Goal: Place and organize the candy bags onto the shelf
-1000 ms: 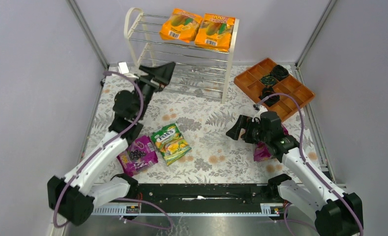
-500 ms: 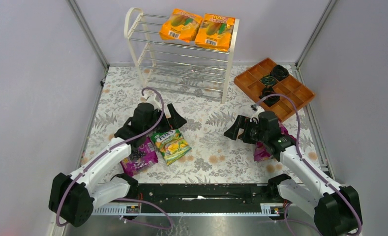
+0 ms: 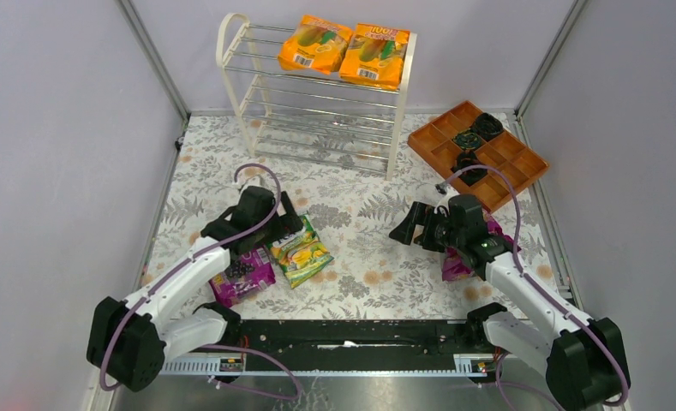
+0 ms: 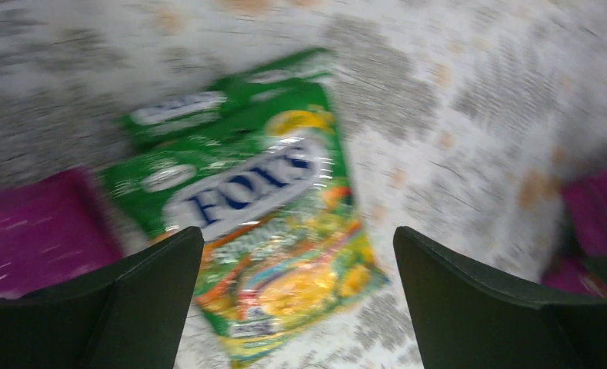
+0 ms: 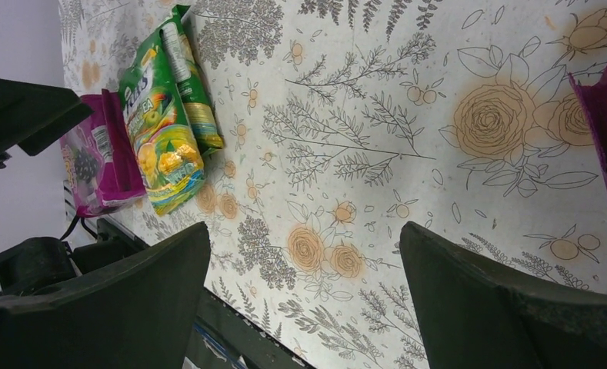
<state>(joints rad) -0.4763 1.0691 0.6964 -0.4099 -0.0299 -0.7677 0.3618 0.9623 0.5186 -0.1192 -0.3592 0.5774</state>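
Observation:
Two orange candy bags [image 3: 344,49] lie on the top tier of the cream-white shelf [image 3: 317,90] at the back. A green-yellow bag [image 3: 299,250] lies flat on the table's near left, a purple bag [image 3: 242,272] beside it on its left. My left gripper [image 3: 290,229] is open just over the green-yellow bag's far end; the left wrist view shows that bag [image 4: 273,207] between the spread fingers [image 4: 92,307]. My right gripper [image 3: 405,226] is open and empty at centre right. A second purple bag [image 3: 454,265] lies partly hidden under the right arm.
An orange compartmented tray [image 3: 480,154] with small black round objects stands at the back right. Grey walls close in on both sides. The black base rail [image 3: 351,334] runs along the near edge. The shelf's middle and bottom tiers hold nothing.
My left arm has swung back from the shelf and come down over the green-yellow bag. The right arm has barely moved.

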